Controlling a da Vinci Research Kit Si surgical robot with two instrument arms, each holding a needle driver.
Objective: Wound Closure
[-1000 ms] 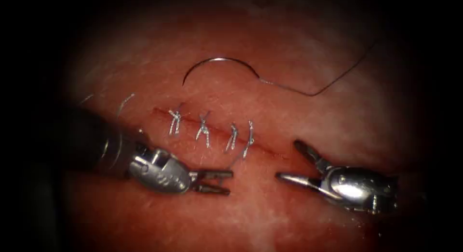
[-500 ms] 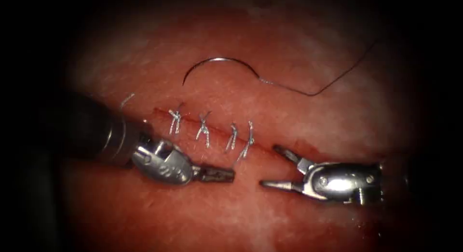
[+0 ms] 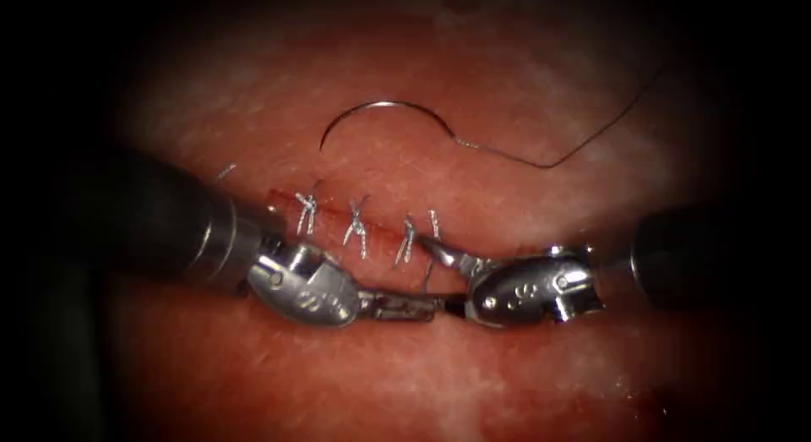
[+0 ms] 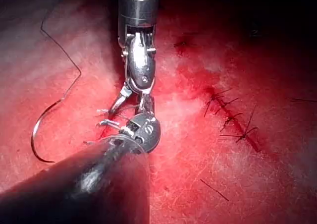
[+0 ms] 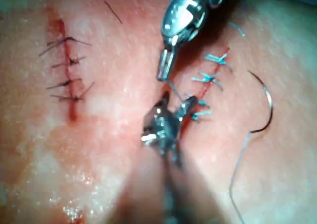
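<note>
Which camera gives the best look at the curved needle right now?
The endoscope view: the needle lies whole on the tissue above the cut, free of both tools, thread trailing right. The left wrist view shows it beside its shaft; the right wrist view shows a dark arc.

Small engraved characters stand on the rounded silver metal wrist piece (image 3: 314, 294) of the left arm's tool (image 3: 410, 306), on the near left side of the scene. They look like digits, but they cannot be read with certainty. The matching silver wrist piece (image 3: 528, 291) of the right arm's tool (image 3: 448, 280) bears similar tiny marks, also too small to read. No other writing can be read.
</note>
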